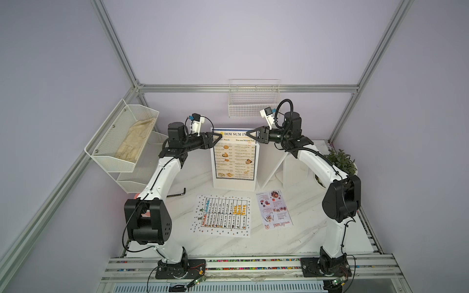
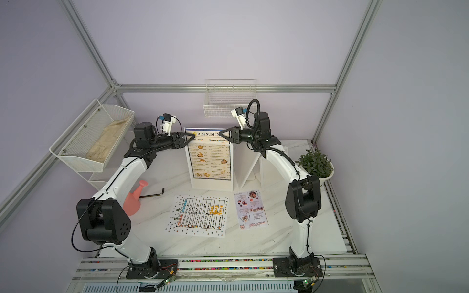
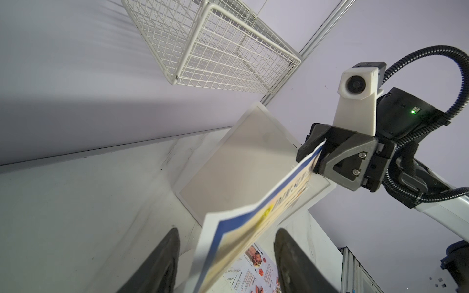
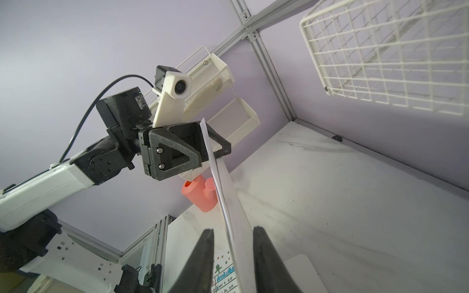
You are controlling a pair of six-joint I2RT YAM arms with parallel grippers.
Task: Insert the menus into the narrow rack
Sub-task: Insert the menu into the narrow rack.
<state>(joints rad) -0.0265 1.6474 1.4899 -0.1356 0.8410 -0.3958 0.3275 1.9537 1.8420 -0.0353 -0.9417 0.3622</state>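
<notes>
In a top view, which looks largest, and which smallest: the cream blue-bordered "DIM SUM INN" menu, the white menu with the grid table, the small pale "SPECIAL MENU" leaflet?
1. Cream blue-bordered "DIM SUM INN" menu and white grid-table menu: alike, unranked; the former is upright and farther.
2. Small pale "SPECIAL MENU" leaflet: smallest.

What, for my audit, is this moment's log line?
DIM SUM INN menu upright in rack | left gripper open | right gripper open | grid menu, leaflet flat

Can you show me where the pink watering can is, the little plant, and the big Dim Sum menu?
pink watering can (image 2: 134, 200): in a top view, on its body.
little plant (image 2: 314, 162): in a top view, on its green leaves.
Dim Sum menu (image 2: 210, 162): in a top view, on the middle of its printed page.
</notes>
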